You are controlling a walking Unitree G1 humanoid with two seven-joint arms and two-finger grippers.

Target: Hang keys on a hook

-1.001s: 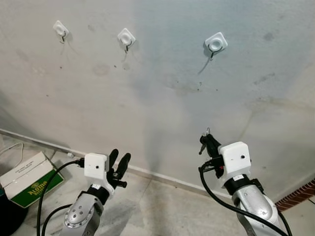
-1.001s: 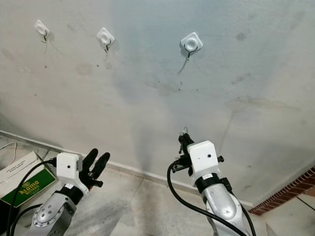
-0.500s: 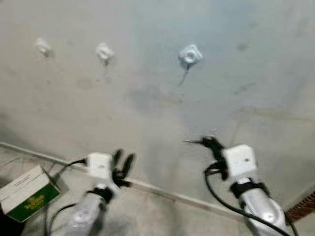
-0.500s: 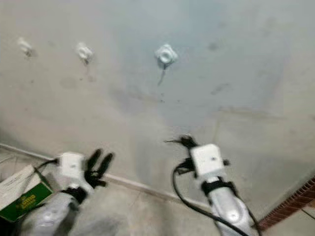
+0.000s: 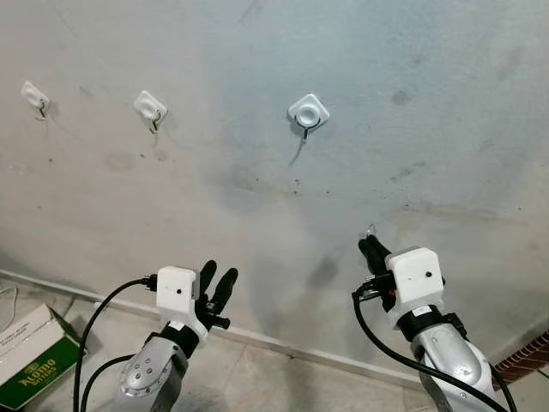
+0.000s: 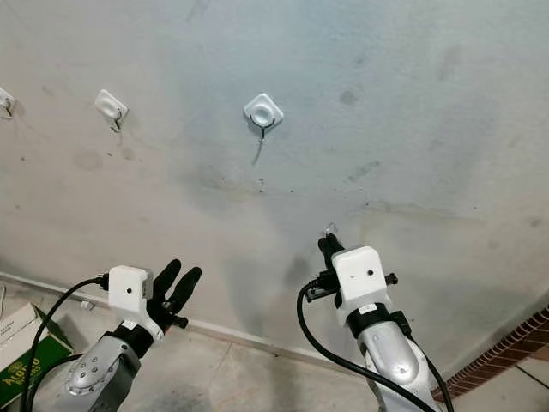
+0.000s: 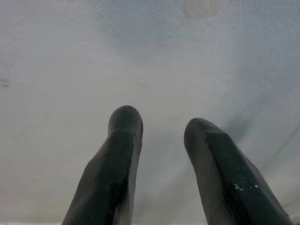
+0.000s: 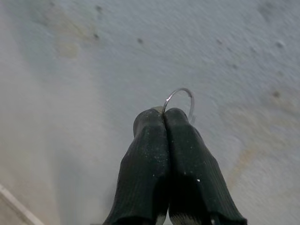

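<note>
Hook (image 5: 307,112) sits on the wall above and to the left of the right gripper (image 5: 371,248), well apart. Fingers are clenched on the key ring (image 8: 179,99); keys themselves apparently hidden. Left gripper (image 5: 216,281) spread, empty, farther off.

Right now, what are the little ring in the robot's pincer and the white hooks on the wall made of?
The thin silvery key ring looks like bare metal wire: it glints and holds a fine curve above the right pincer, which is shut on it. The white square wall hook looks like smooth moulded plastic, probably with a small dark metal hook below. The grey stained wall looks like matt painted plaster.
</note>
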